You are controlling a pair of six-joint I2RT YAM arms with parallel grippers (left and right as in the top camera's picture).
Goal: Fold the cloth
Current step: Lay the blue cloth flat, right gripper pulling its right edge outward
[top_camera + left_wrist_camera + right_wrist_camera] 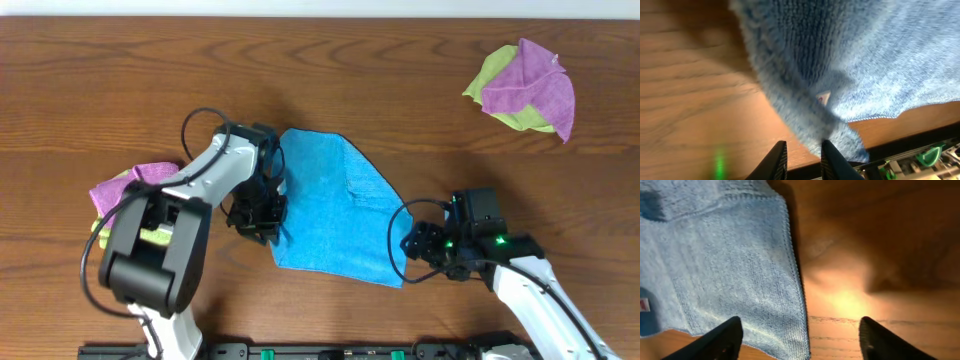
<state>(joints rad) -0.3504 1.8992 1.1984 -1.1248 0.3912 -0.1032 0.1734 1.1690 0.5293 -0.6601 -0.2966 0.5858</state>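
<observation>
The bright blue cloth [330, 205] lies on the wooden table, partly doubled over, with a crease down its middle. My left gripper [262, 215] is at its left edge. In the left wrist view the jaws [802, 155] stand a narrow gap apart with bare wood between them, and a thick fold of the cloth [840, 65] with a small tag runs just past the right finger. My right gripper [412, 243] is at the cloth's lower right corner. It is wide open [800, 335] and straddles the cloth's hemmed edge [730, 270], holding nothing.
A purple and lime-green cloth pile [525, 88] lies at the back right. Another purple and lime-green pile [125, 190] lies at the left, partly under my left arm. The table's front edge [920, 127] is close behind the cloth's near corner.
</observation>
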